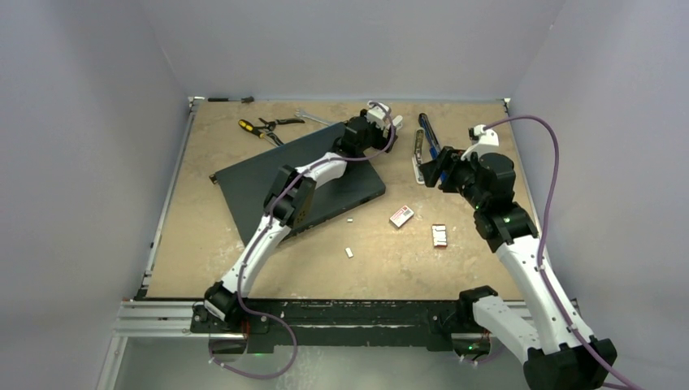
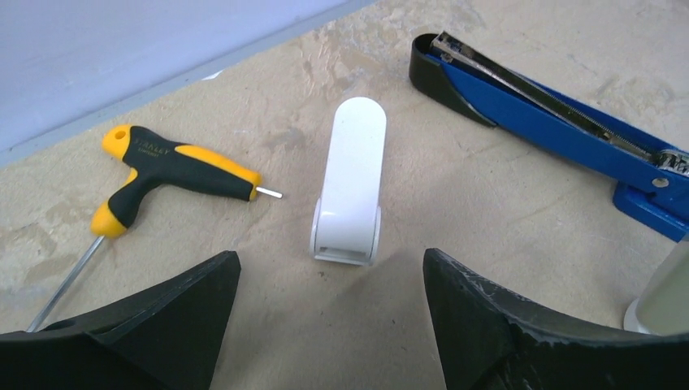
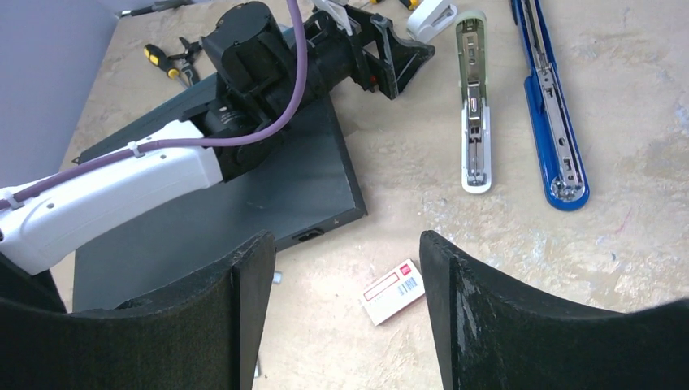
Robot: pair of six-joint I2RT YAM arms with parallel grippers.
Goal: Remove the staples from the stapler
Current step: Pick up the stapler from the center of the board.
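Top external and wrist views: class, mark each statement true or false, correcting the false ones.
1. The blue stapler lies opened, metal channel showing. True.
2. The left claw grips the small white stapler. False: the claw is open and the stapler lies apart from it.
3. The red-and-white box sits on the dark slab. False: it lies on the table beside the slab.
4. The right claw is open and empty. True.

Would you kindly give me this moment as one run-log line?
left gripper open, facing small white stapler | right gripper open, empty | blue stapler, long white stapler: open
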